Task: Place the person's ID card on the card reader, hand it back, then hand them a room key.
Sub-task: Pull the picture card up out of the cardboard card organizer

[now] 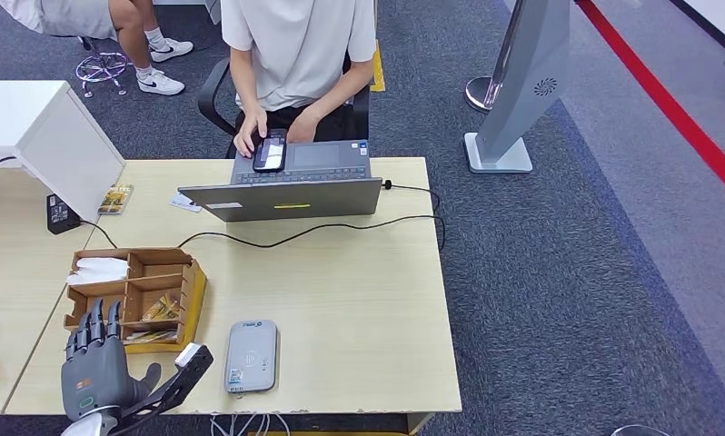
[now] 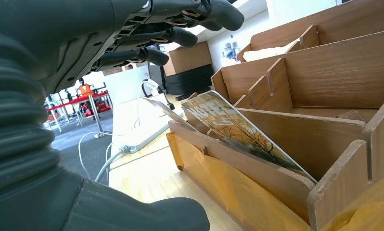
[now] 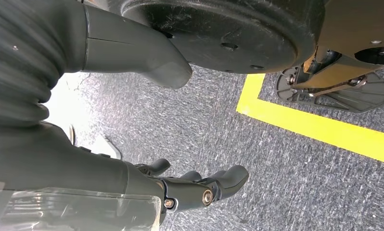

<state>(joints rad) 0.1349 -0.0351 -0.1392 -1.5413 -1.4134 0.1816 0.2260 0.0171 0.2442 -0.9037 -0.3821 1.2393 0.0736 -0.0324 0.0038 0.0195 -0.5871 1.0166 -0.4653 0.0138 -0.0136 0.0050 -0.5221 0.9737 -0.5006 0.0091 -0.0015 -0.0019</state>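
My left hand (image 1: pixel 95 363) hovers open at the table's near left corner, fingers spread and pointing at a wooden organiser box (image 1: pixel 188 300). Picture-printed key cards (image 1: pixel 159 311) lean in its near compartments. In the left wrist view one such card (image 2: pixel 243 132) stands tilted in the front slot, just beyond my left hand (image 2: pixel 60 72), which holds nothing. The grey card reader (image 1: pixel 252 356) lies flat to the right of that hand with nothing on it. A small white card (image 1: pixel 185 203) lies by the laptop's left corner. My right hand (image 3: pixel 132 185) hangs open over carpet.
A person sits behind the open laptop (image 1: pixel 286 186) with a hand on a black phone lying on it. A black cable (image 1: pixel 322 227) crosses the table. A white box (image 1: pixel 41 136) and another picture card (image 1: pixel 115 198) are at the far left. A grey kiosk stand (image 1: pixel 522 82) stands on the floor to the right.
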